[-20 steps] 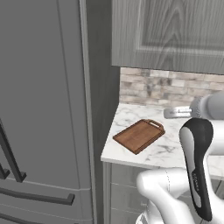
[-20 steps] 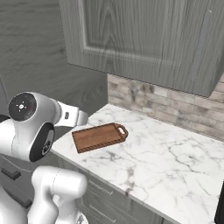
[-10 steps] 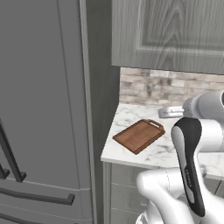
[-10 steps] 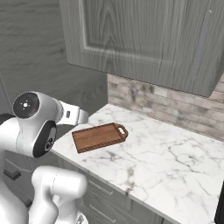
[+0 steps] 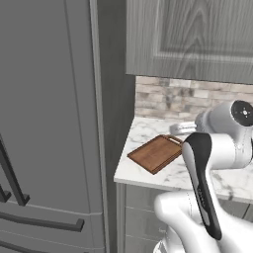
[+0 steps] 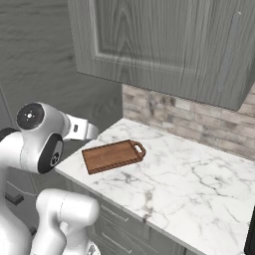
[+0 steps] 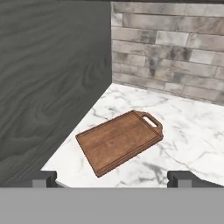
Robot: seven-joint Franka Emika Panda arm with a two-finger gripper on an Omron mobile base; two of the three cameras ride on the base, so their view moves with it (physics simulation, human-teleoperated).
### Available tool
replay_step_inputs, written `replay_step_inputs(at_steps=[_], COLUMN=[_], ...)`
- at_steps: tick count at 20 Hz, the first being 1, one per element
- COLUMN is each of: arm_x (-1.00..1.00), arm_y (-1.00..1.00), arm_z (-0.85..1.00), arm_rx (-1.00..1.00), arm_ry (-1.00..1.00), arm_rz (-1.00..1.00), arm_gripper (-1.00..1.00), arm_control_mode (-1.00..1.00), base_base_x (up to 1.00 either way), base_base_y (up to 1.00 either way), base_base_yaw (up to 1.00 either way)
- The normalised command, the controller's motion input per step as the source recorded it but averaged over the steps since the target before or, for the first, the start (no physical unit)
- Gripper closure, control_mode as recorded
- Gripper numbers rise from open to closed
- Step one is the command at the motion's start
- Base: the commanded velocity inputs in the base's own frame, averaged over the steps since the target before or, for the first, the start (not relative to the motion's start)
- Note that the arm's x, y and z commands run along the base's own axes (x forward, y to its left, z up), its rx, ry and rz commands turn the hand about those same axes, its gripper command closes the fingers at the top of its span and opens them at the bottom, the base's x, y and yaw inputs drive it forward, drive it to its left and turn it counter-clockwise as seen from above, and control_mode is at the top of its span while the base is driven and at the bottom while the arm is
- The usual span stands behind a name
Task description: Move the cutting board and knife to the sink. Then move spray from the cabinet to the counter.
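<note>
Lying flat on the counter (image 6: 199,174), the cutting board (image 6: 112,156) sits at the worktop's left end near the dark side wall (image 7: 48,83), its loop handle pointing toward the brick backsplash (image 7: 175,48). I see nothing on it. My gripper (image 7: 112,178) hangs short of the board with its jaws spread wide and empty. Overhead, the cabinet (image 6: 164,45) door is closed.
</note>
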Motion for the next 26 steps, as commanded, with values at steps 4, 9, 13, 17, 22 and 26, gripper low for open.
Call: replay_step_inputs(at_steps=[4, 9, 13, 17, 22, 26], arm_x=[0.29, 0.13, 0.1, 0.31, 0.42, 0.48], arm_y=[0.0, 0.0, 0.0, 0.03, 0.15, 0.2], arm_z=[-0.18, -0.22, -0.2, -0.19, -0.14, -0.24], arm_rx=[0.0, 0.0, 0.0, 0.0, 0.0, -0.02], arm_ry=[0.01, 0.0, 0.01, 0.11, 0.21, 0.23], arm_rz=[0.0, 0.09, 0.15, 0.09, 0.03, 0.02], arm_gripper=[-1.0, -1.0, -1.0, -1.0, -1.0, -1.0], arm_control_mode=[-1.0, -1.0, -1.0, -1.0, -1.0, -1.0], base_base_x=[0.0, 0.0, 0.0, 0.0, 0.0, 0.0], base_base_y=[0.0, 0.0, 0.0, 0.0, 0.0, 0.0], base_base_yaw=[0.0, 0.0, 0.0, 0.0, 0.0, 0.0])
